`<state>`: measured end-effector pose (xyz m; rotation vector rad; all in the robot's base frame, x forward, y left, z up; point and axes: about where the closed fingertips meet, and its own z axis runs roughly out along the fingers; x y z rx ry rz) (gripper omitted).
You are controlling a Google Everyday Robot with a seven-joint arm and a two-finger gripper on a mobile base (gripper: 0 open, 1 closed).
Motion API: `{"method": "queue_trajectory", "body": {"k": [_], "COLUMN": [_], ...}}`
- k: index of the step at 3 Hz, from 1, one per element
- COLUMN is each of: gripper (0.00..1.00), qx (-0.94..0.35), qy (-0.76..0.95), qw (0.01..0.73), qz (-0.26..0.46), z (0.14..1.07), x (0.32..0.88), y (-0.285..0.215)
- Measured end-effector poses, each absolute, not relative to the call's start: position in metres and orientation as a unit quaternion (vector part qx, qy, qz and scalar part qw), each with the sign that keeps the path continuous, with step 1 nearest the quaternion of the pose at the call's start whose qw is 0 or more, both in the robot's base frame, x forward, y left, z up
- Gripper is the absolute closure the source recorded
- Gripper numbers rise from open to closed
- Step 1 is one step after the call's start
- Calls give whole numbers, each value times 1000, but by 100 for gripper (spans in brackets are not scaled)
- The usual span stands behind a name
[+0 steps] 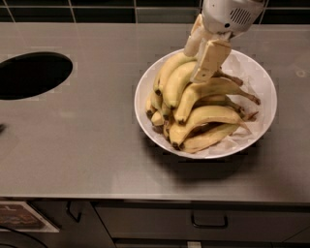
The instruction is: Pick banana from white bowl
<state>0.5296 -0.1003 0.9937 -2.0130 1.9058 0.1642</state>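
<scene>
The one camera view looks down on a grey table [97,145], with the white bowl [142,114] as landmark. Well to the bowl's left, a dark round hole [31,75] is cut into the table. Behind the bowl runs a dark tiled wall [97,8]. Below it, past the table's front edge, a drawer handle [209,224] shows.

The bowl holds a pile of yellow bananas [203,116] on crinkled paper [244,68]. The banana [175,87] lies in the bowl's upper left part, curving down to a dark tip, with other bananas lying against it left and right.

The claw [193,68] hangs over the bowl's back part, down at that banana's upper end and covering it. The claw is part open. Its white wrist housing [227,14] is cut off by the top edge. Bananas low in the pile are mostly hidden.
</scene>
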Motion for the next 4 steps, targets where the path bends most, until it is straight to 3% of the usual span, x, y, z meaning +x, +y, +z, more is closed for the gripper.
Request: {"method": "queue_trajectory", "body": {"k": [4], "gripper": [38], "qx": [-709], "qy": [679], "qw": [164], "qz": [96], "z": [981], "x": [549], "y": [-101]}}
